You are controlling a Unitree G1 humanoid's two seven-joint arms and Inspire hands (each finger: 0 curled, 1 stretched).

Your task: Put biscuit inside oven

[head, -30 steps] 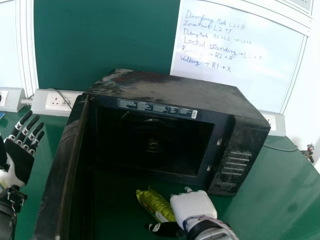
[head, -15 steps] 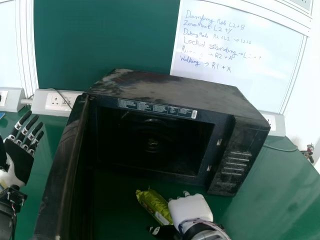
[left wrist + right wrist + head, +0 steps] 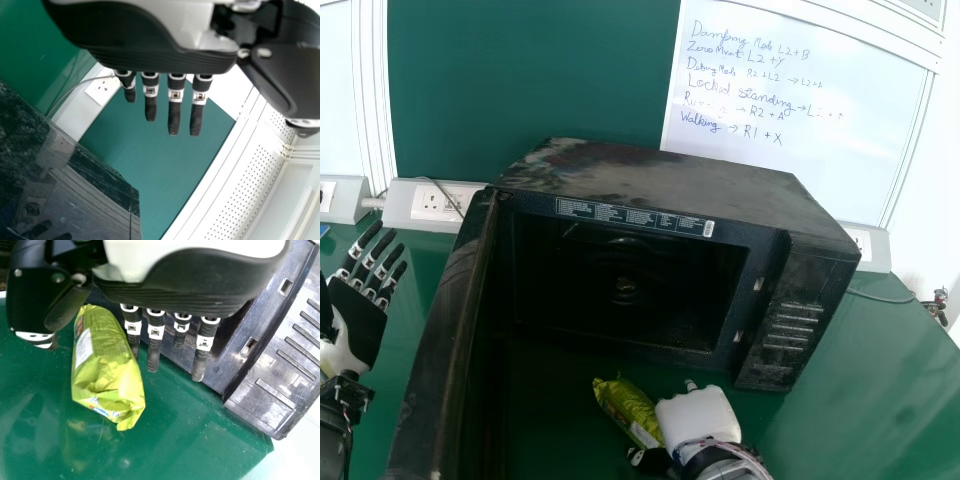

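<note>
The black oven (image 3: 670, 185) stands with its door (image 3: 445, 340) swung wide at the left and a dark cavity facing front. On the green table before it lies the green biscuit packet (image 3: 628, 410), which also shows in the right wrist view as a crinkled packet (image 3: 105, 365). My right hand (image 3: 700, 417) is at the packet's right side; in its wrist view the right hand (image 3: 175, 290) has straight fingers, with the packet between thumb and fingers, not gripped. My left hand (image 3: 358, 320) is open left of the door, its fingers (image 3: 174, 112) straight in the left wrist view.
Behind the oven are a green board (image 3: 530, 80) and a whiteboard with writing (image 3: 790, 110). Wall sockets (image 3: 435, 203) sit at the back left, and a cable (image 3: 880, 297) runs over the table (image 3: 880, 370) right of the oven.
My right hand has shifted slightly left, and its thumb has drawn in toward the hand beside the packet. The packet, the oven and my left hand look unmoved.
</note>
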